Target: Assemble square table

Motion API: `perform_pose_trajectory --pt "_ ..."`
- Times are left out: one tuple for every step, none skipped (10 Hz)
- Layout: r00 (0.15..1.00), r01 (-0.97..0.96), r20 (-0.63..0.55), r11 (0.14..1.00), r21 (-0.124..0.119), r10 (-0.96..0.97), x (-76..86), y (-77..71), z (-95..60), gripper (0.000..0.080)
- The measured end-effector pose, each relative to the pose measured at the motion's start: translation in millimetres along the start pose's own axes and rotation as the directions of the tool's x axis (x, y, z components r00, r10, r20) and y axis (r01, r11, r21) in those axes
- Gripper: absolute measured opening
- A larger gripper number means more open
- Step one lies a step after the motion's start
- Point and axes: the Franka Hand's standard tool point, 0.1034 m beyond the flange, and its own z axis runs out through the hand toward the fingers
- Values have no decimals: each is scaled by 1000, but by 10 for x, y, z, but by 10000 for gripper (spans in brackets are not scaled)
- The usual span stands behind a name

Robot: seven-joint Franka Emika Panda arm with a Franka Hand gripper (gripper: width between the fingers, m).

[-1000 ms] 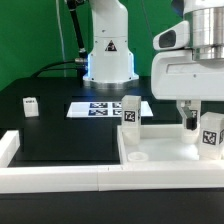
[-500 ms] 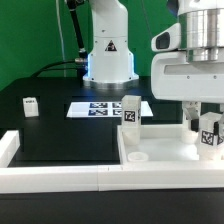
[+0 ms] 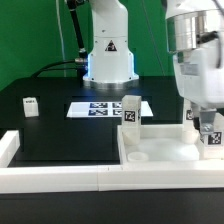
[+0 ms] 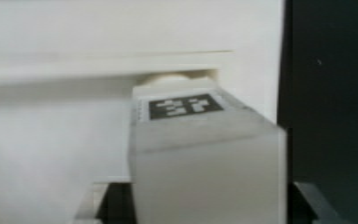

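Observation:
The white square slab (image 3: 160,147) lies at the exterior view's right, against the border wall. One tagged white leg (image 3: 130,111) stands upright at its far left corner. Another small leg (image 3: 30,105) lies end-on on the black table at the left. My gripper (image 3: 206,126) is shut on a third tagged leg (image 3: 212,140) and holds it at the slab's near right corner. In the wrist view this leg (image 4: 190,130) fills the space between my dark fingertips (image 4: 115,203), its end close to a round socket (image 4: 165,76) in the slab (image 4: 69,60).
The marker board (image 3: 100,108) lies flat behind the slab. The low white border wall (image 3: 60,177) runs along the front and turns up at the left end. The robot base (image 3: 108,50) stands at the back.
My wrist has turned, so the hand now looks narrower in the exterior view. The held leg has stayed at the slab's near right corner.

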Motion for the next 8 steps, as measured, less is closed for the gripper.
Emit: perform_pose_trajectory --pt "994 -102 30 995 23 101 14 26 -5 305" --pt "991 -126 48 992 20 125 46 23 -8 305" --pt "978 -200 65 980 12 199 77 24 -10 305" --pt "960 -272 67 962 7 271 57 29 -9 305" --pt "938 -340 66 940 -7 340 58 37 -6 303" --pt "930 -361 62 932 -14 361 64 37 -6 303" --pt "933 -356 62 935 -12 356 63 37 -6 303" --pt "950 -306 57 952 -17 306 56 43 -2 303"
